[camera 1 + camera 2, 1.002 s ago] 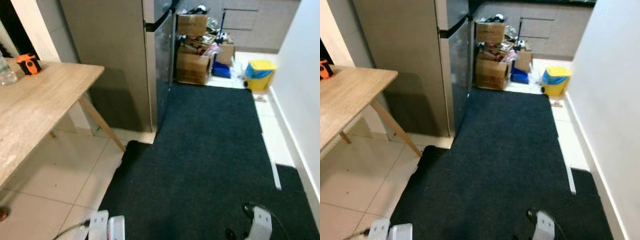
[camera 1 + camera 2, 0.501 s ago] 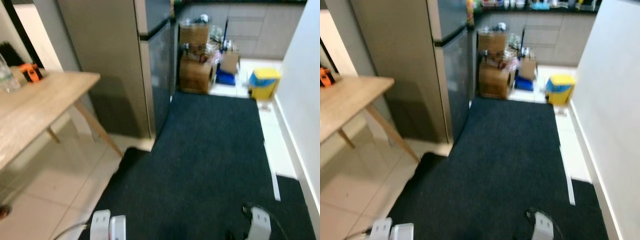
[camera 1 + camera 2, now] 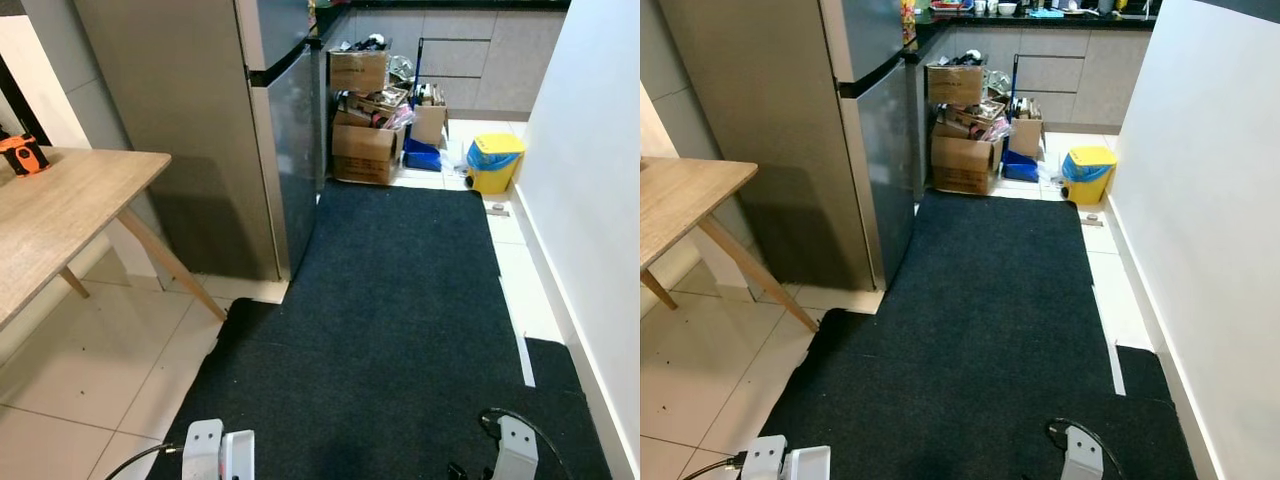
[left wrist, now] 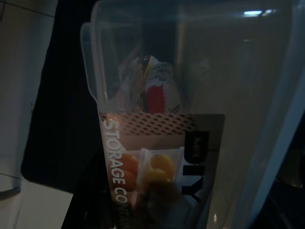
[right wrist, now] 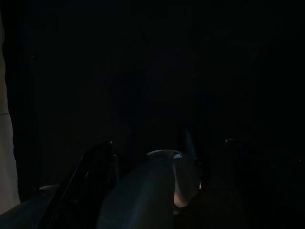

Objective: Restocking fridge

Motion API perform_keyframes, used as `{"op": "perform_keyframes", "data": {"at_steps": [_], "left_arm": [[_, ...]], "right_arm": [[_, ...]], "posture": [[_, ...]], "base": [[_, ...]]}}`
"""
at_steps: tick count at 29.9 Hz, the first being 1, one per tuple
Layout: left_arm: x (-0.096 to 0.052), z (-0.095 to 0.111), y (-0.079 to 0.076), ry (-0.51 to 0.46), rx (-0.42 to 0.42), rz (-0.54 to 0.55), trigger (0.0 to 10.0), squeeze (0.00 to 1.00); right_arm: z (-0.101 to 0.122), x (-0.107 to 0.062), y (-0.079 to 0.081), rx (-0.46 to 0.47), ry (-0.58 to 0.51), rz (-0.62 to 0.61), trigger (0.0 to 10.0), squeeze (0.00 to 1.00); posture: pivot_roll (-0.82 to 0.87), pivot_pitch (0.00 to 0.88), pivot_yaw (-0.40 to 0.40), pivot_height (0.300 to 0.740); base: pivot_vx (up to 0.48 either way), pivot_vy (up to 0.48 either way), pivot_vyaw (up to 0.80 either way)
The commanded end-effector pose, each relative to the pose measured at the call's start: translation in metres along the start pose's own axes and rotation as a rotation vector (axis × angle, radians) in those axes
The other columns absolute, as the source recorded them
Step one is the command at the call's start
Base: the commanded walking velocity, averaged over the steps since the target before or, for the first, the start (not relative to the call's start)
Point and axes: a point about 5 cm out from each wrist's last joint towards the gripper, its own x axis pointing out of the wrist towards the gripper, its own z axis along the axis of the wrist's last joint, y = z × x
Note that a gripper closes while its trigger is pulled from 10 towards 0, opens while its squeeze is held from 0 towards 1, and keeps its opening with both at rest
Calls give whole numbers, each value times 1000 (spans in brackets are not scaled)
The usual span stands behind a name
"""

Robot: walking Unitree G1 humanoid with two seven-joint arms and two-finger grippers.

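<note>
storage container (image 4: 190, 119) between left gripper's fingers (image 4: 83, 210)

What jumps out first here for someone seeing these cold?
The tall grey fridge stands ahead on the left, its door shut, with a long dark carpet runner leading past it to stacked cardboard boxes and a yellow bin. In the left wrist view, a clear plastic storage container sits close before the camera.

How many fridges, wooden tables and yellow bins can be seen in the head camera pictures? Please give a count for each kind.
tall grey metal fridge: 1
light wooden table: 1
small yellow plastic bin: 1
Total: 3
</note>
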Motion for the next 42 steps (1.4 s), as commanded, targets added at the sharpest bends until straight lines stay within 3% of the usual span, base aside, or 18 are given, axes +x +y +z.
{"op": "perform_keyframes", "data": {"at_steps": [1,42], "left_arm": [[0,3,-1,-10,17,-7,10000,0],[0,1,-4,-7,31,-34,10000,0]], "right_arm": [[-1,0,0,-13,8,2,10000,0],[-7,0,3,-13,20,9,10000,0]], "posture": [[-64,0,16,740],[-59,0,24,740]], "base": [[428,0,0],[446,0,0]]}}
